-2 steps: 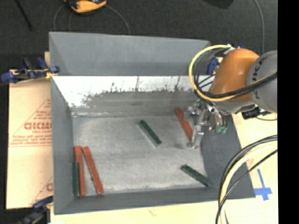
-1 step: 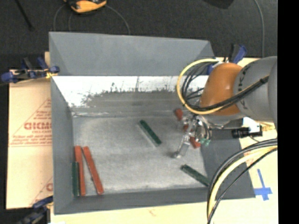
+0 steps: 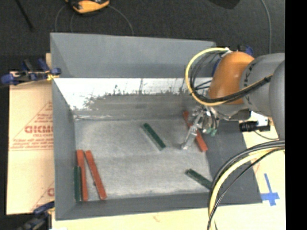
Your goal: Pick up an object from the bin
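Apparently nothing is lifted yet: every stick that we see lies on the floor of the bin (image 3: 125, 169). The gripper (image 3: 191, 137) sits low at the right of the frame, directly over a red stick (image 3: 202, 145) that lies slanted near the bin's right wall, its 2 ends showing above and below the gripper. We cannot tell whether the pincer is released or clenched, nor whether it grasps that stick.

Near it on the left, 1 green stick (image 3: 154, 136) lies at the middle of the floor, and another green stick (image 3: 198, 178) rests at the lower right. At the lower left, a row of 3 sticks (image 3: 87, 176), 2 red and 1 green, lies well apart from the gripper.

We judge the approach done; a sure grasp and the lift out of the bin are left.
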Motion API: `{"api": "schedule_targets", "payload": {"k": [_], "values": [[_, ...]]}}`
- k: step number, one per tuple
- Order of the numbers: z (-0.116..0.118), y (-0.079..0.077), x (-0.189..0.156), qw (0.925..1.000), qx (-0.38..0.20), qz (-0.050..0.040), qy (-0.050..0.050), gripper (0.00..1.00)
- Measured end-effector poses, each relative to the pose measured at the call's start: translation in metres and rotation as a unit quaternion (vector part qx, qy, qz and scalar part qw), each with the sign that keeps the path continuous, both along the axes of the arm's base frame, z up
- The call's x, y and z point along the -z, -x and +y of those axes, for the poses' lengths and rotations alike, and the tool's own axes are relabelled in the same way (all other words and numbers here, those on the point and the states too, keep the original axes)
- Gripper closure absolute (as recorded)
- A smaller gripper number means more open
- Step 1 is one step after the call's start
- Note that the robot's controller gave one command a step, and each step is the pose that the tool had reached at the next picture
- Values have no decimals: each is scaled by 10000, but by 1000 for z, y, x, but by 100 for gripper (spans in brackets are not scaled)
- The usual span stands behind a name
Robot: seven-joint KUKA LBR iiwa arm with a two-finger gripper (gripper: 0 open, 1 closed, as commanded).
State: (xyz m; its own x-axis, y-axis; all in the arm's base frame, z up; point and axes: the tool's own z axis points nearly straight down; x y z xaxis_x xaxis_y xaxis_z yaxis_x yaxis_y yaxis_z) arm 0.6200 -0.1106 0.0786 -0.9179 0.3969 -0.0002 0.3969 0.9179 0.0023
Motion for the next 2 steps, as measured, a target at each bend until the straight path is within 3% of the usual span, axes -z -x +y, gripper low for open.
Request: {"api": "schedule_targets", "payload": {"k": [1,2], "values": [[-2,-14,3,9989,462,-80,24,100],[-2,-13,3,9989,455,-78,26,100]]}}
